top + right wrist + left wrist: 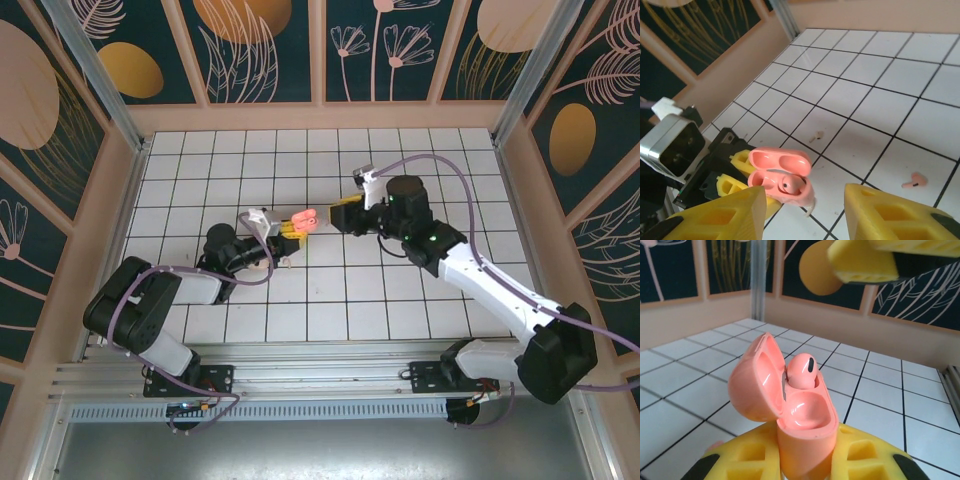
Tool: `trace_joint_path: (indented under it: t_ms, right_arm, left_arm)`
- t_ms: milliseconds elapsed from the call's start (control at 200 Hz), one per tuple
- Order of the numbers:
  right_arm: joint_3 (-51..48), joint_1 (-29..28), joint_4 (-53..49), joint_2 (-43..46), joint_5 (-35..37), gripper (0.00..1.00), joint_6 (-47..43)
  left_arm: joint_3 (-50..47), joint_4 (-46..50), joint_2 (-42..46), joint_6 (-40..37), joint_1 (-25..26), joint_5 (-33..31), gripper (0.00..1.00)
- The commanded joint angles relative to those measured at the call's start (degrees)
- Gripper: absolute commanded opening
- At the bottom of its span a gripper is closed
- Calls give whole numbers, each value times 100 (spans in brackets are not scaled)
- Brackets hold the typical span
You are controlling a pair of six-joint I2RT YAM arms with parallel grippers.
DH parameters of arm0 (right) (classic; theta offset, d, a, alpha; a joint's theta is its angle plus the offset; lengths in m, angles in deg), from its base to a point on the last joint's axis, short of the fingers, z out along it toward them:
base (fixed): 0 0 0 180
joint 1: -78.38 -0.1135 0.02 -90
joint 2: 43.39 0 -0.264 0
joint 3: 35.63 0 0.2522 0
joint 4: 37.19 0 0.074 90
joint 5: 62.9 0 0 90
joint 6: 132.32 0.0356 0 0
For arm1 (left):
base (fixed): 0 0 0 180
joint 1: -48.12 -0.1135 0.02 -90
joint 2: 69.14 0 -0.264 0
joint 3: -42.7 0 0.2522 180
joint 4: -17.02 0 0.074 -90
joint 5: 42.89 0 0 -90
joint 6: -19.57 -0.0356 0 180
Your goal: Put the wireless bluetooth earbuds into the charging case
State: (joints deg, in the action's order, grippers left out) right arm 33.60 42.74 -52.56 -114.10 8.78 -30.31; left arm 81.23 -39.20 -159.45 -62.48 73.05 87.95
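While the left pincer [290,229] clamps the case [805,415], the right pincer [804,200] gapes empty. The loose earbud [914,181] near it looks slick; pinch the stem.

A glossy salmon-pink plastic charging case [801,437] is clamped in the left end effector [802,462]. Its lid [751,385] is hinged open leftward. One salmon-pink earbud [802,371] is seated in the far socket.

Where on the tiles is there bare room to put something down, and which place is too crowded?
Crowded: the middle, where the left gripper holds the pink case facing the right gripper. Free: the far tile rows between them and the back wall, and the near middle rows between them and the rail.
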Motion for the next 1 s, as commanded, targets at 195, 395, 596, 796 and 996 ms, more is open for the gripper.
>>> trace_joint_path:
  t_ms: [195,395,596,796,996]
  right_arm:
    - [1354,350,-1849,-1977,372,43,922]
    - [2673,396,-2799,-3654,973,43,1204]
    - [3674,399,-3171,-4759,1103,42,1225]
    - [4232,394,-3384,-5393,1155,40,1189]
    - [4389,395,-3367,-5593,1149,37,1190]
  left_arm:
    - [-392,-428,-34,652,-431,-529,12]
    - [-468,-55,203,564,-581,-771,12]
    - [-464,475,490,261,-599,-911,12]
    - [-498,441,486,277,-608,-916,12]
    - [-476,444,495,278,-612,-905,12]
